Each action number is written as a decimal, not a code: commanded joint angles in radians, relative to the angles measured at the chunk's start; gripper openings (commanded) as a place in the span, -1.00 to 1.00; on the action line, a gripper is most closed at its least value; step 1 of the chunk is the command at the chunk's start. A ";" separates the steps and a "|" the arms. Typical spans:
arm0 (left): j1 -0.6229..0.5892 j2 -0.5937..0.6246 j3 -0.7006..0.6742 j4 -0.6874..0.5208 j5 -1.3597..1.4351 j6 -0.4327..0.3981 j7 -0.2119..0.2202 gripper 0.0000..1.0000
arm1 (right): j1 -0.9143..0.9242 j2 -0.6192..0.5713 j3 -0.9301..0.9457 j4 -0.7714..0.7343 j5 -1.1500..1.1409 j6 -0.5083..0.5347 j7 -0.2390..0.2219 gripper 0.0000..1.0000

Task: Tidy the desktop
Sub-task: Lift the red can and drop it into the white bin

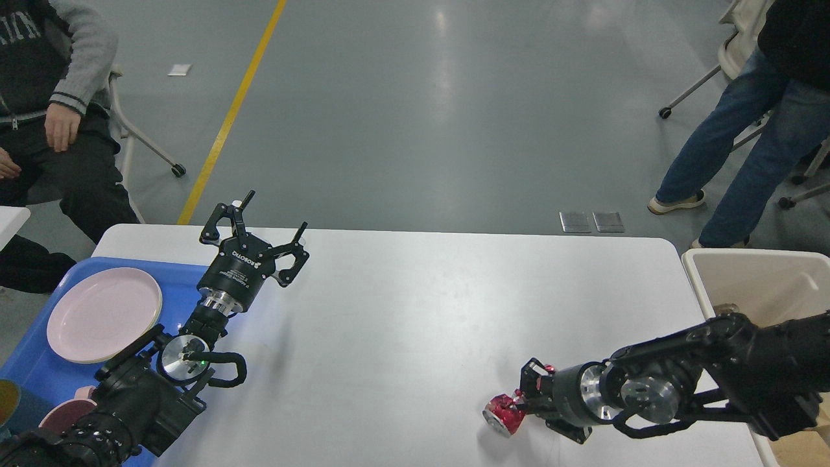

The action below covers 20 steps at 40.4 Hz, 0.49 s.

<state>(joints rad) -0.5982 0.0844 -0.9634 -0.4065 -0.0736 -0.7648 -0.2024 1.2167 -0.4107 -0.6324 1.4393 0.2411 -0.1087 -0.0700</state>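
Note:
The white desktop (415, 305) fills the middle of the head view. A crushed red can (504, 415) is at its near right. My right gripper (526, 399) comes in from the right and is shut on the can's crushed middle, holding it tilted just above the tabletop, with a faint shadow below it. My left gripper (259, 220) is open and empty, raised over the far left part of the desktop beside the blue tray (32, 370).
The blue tray holds a pink plate (104, 313), a pink cup (61, 415) and a teal cup (10, 402). A cream bin (765, 285) with some trash stands off the table's right end. A seated person is at far left, a standing person at far right.

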 commanded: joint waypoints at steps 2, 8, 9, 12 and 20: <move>0.000 0.000 0.000 0.000 0.000 -0.001 0.000 0.94 | 0.260 -0.049 -0.143 0.075 -0.048 0.058 0.001 -1.00; 0.000 0.000 0.000 0.000 0.000 -0.001 0.000 0.94 | 0.720 0.001 -0.365 0.193 -0.209 0.317 0.002 -1.00; 0.000 0.000 0.000 0.000 0.000 -0.001 -0.002 0.94 | 0.754 0.007 -0.368 0.194 -0.221 0.351 0.002 -1.00; 0.000 0.000 0.000 0.000 0.000 -0.001 0.000 0.94 | 0.814 0.026 -0.375 0.191 -0.243 0.420 0.001 -1.00; 0.000 0.000 0.000 0.000 0.000 0.001 0.000 0.94 | 0.755 0.041 -0.449 0.106 -0.308 0.397 -0.001 -1.00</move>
<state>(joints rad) -0.5981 0.0844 -0.9632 -0.4066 -0.0736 -0.7660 -0.2025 2.0203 -0.3758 -1.0208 1.6083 -0.0195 0.3075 -0.0694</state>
